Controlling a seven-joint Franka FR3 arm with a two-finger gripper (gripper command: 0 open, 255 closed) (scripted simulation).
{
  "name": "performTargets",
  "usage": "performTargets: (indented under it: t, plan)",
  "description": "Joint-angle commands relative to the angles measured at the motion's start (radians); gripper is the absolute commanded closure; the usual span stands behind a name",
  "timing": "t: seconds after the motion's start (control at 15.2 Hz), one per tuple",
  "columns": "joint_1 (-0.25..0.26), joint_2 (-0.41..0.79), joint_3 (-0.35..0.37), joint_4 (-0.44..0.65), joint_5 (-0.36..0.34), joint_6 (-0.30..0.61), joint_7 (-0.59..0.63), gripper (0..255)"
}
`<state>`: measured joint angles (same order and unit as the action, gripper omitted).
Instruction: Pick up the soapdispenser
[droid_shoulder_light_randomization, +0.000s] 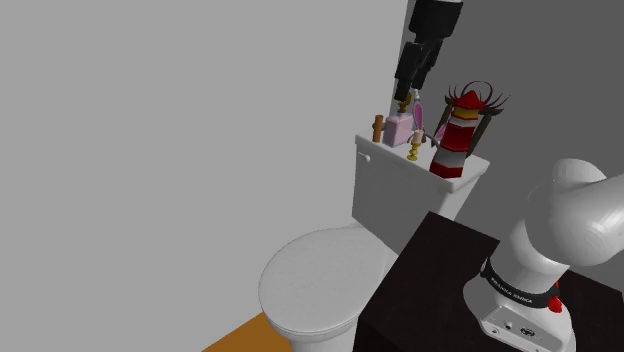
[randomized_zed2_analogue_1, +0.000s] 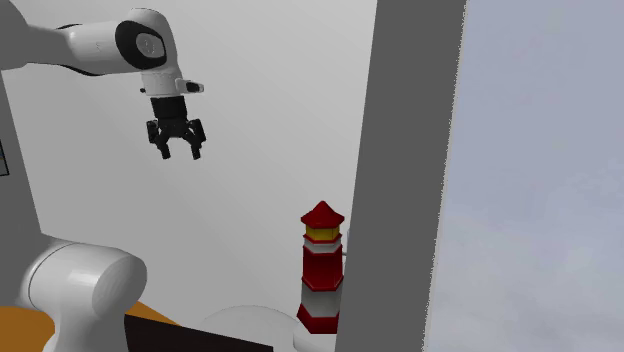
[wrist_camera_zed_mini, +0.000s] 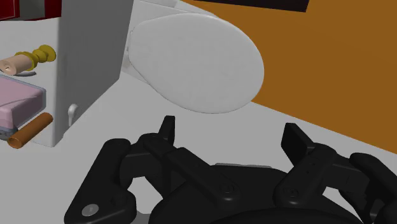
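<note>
Dispenser (droid_shoulder_light_randomization: 399, 128) is the pink block with a brown spout. It sits on top of the tank (droid_shoulder_light_randomization: 400, 185), near the back wall, at the tank end away from the lighthouse (droid_shoulder_light_randomization: 455, 140). In the wrist view we see the pink body (wrist_camera_zed_mini: 18, 105) on the tank top, with a separate brown cylinder beside it.

Gripper (droid_shoulder_light_randomization: 404, 92) hangs high up, off to the side of the tank, not touching the dispenser. Fingers are spread and hold nothing. That is clear in the second exterior view (randomized_zed2_analogue_1: 181, 152) and in the wrist view (wrist_camera_zed_mini: 230, 132), where the gap between them is bare.

Also on the tank:
- A gold holder (droid_shoulder_light_randomization: 413, 152) is just beside the dispenser, toward the tank's front edge; the wrist view shows it with a tan head (wrist_camera_zed_mini: 39, 55).
- The red-and-white lighthouse (randomized_zed2_analogue_1: 321, 265) stands upright at the far end from the dispenser.

Below the tank's front, the toilet lid (droid_shoulder_light_randomization: 315, 275) is shut. We see orange floor (wrist_camera_zed_mini: 318, 70) beyond the lid. The dark stand (droid_shoulder_light_randomization: 430, 290) is beside the tank's lighthouse end.
</note>
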<state>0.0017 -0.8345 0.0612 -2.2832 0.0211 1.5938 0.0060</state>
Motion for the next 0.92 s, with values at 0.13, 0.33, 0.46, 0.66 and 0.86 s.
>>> performTargets:
  t: [0.13,0.33,0.46,0.66,0.86]
  plan:
    - [-0.013,0.015,-0.041,-0.013,-0.024,0.032,-0.041,0]
    - [-0.033,0.047,-0.102,-0.024,-0.058,0.081,-0.101,0]
    - [-0.045,0.074,-0.143,-0.025,-0.078,0.115,-0.141,0]
    - [-0.061,0.122,-0.204,-0.018,-0.104,0.165,-0.199,0]
    - [-0.075,0.180,-0.265,-0.001,-0.122,0.215,-0.259,0]
